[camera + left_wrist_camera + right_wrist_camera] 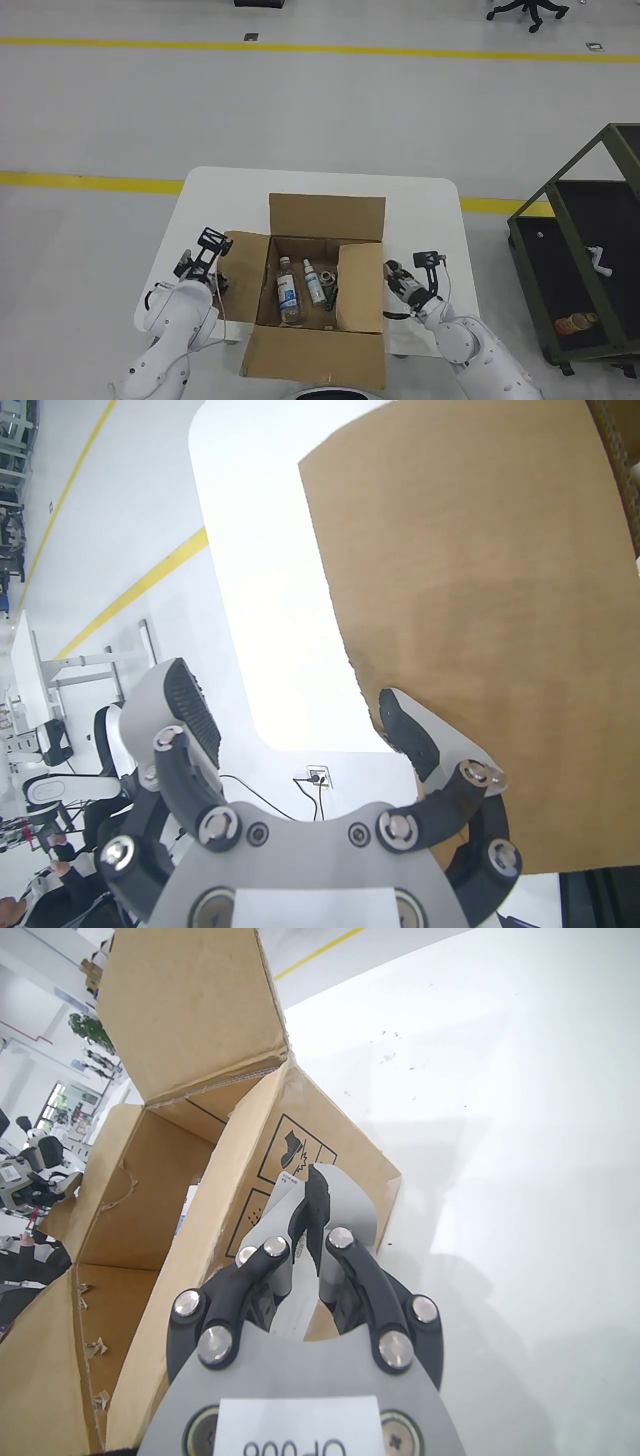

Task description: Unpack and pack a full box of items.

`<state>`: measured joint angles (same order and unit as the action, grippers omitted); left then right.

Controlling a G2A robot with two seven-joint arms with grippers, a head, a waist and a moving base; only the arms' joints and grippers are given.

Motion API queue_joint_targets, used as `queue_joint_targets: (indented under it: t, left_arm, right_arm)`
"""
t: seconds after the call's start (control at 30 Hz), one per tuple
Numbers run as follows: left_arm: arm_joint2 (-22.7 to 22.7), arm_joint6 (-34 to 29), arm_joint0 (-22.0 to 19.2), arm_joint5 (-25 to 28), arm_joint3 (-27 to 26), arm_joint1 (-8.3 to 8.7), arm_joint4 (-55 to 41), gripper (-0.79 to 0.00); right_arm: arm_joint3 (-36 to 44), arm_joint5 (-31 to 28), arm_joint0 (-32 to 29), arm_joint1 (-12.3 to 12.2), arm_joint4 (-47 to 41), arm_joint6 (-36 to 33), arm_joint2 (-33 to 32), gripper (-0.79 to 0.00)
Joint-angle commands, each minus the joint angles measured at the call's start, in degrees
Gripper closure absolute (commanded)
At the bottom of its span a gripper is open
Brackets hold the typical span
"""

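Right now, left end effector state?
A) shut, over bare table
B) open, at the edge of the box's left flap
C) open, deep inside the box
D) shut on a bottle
B: the left wrist view shows the left end effector spread wide and holding nothing, with one pad at the corner of the left flap.

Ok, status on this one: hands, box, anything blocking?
Left hand open, one finger pad at the left flap's edge. Right hand shut beside the right flap. Box open, two bottles inside. Opening looks partly blocked by the right flap.
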<state>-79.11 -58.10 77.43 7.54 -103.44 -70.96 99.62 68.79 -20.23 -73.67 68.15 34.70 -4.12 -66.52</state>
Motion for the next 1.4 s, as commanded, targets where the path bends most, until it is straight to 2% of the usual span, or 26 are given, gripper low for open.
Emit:
queue_joint_targets:
  t: [0.0,0.33,0.6,0.8,1.03,1.17,1.37]
  left_arm:
    - [-0.59,0.07,0.34,0.37,-1.87,0.01,-0.75,-0.785]
    - [-2.42,1.11,2.29,3.24,-10.68,0.04,-6.02,-0.785]
    - [-3.94,1.19,3.11,4.03,-14.56,0.21,-5.51,-0.785]
    - [-4.33,4.82,3.28,6.49,-16.77,0.14,-12.36,-0.785]
    - [-2.32,8.35,2.90,10.53,-19.80,0.03,-21.26,-0.785]
    - [0.64,8.92,2.54,13.08,-18.57,-0.08,-26.70,-0.785]
    - [6.56,10.74,0.72,12.89,-15.51,-0.69,-34.99,-0.785]
  right_arm:
    - [0.11,-0.12,-0.35,-0.04,-0.01,0.07,-0.37,0.000]
    - [3.00,0.49,-2.89,-0.51,-0.23,0.21,-3.33,0.000]
    - [5.45,0.97,-5.05,-0.91,0.23,-0.21,-5.47,0.000]
    - [7.60,1.80,-6.63,-1.11,0.79,-0.12,-6.86,0.000]
    - [9.90,2.56,-8.25,-1.51,2.37,0.01,-9.08,0.000]
    - [11.26,2.99,-9.25,-1.72,3.05,0.24,-10.46,0.000]
    - [14.02,4.11,-10.91,-2.25,9.06,0.66,-12.22,0.000]
